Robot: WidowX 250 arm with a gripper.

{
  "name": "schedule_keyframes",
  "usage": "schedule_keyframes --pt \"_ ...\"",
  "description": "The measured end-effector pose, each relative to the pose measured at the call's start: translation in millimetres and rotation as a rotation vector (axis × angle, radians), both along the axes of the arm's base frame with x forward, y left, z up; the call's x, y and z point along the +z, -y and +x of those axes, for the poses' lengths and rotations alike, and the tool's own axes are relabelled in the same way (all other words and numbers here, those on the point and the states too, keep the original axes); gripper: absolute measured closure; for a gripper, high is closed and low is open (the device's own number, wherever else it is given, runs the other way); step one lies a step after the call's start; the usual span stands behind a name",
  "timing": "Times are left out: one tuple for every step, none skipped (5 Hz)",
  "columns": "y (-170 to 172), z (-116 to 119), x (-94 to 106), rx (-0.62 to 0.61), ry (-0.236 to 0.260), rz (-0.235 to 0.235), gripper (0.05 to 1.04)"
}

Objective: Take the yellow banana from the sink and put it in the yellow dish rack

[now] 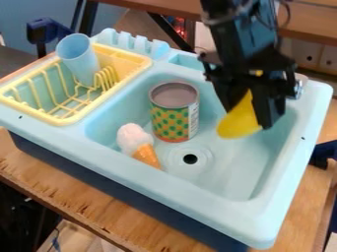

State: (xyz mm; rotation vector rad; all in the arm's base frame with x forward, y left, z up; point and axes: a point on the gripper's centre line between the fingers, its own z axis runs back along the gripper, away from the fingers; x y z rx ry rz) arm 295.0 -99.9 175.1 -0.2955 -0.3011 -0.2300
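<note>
Yellow object, its top hidden, sits gripped in the tool.

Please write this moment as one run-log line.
pincer: holding yellow object | position: over basin | in basin: can, toy ice-cream cone | in rack: blue cup

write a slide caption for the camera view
A black robot hand holds a yellow object over a toy sink containing a can and ice cream cone
</note>
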Motion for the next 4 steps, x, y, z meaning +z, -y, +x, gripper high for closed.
schedule_keyframes --pt "-32.4 -24.1 19.1 0.144 -0.034 0.065 0.491" --pt "-76.5 -50.3 26.1 0.331 -0.096 0.114 0.491" --pt "-107.9 -57.6 23.7 0.452 -0.126 0.13 0.491" --pt "-138.6 -57.1 18.7 0.553 -0.139 0.147 0.491"
